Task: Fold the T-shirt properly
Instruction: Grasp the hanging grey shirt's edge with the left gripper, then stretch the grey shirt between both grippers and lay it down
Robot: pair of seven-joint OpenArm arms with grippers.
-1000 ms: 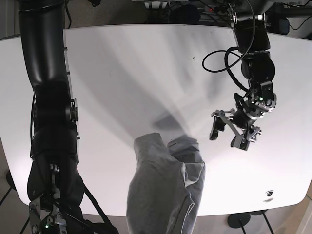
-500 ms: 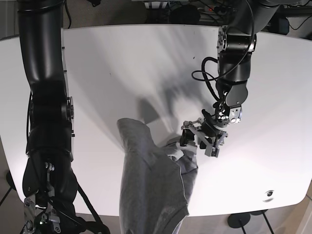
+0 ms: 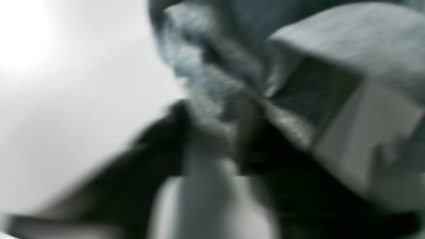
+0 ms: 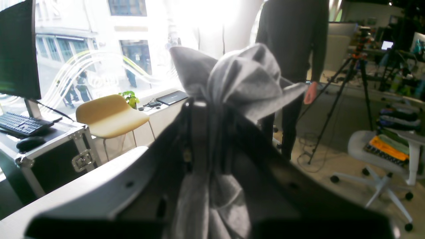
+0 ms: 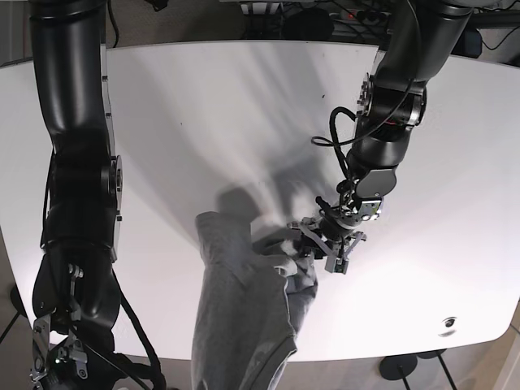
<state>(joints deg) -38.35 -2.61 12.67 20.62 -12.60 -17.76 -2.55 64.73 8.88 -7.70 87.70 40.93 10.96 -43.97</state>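
Item 1, my right tool: it is clamping a bunched fold of the grey cotton T-shirt, with cloth spilling above and below the closed jaws in the right wrist view. In the base view the tool itself is out of frame at the lower left.

Item 2, the grey cotton T-shirt: it is hanging in a long bundle from my right tool over the white rounded surface, with a crumpled sleeve or hem lying beside my other tool.

Item 3, my left tool: it is pressing against the shirt's crumpled right edge. The left wrist view is too blurred to show the jaws, so I cannot tell whether they are closed on cloth.

Handling note: I am judging that this step is spreading the garment. It calls for gripping a single layer at a corner or seam, not a wad, and drawing both tools apart evenly.

Markings: I am finding no readable brand, label or writing.
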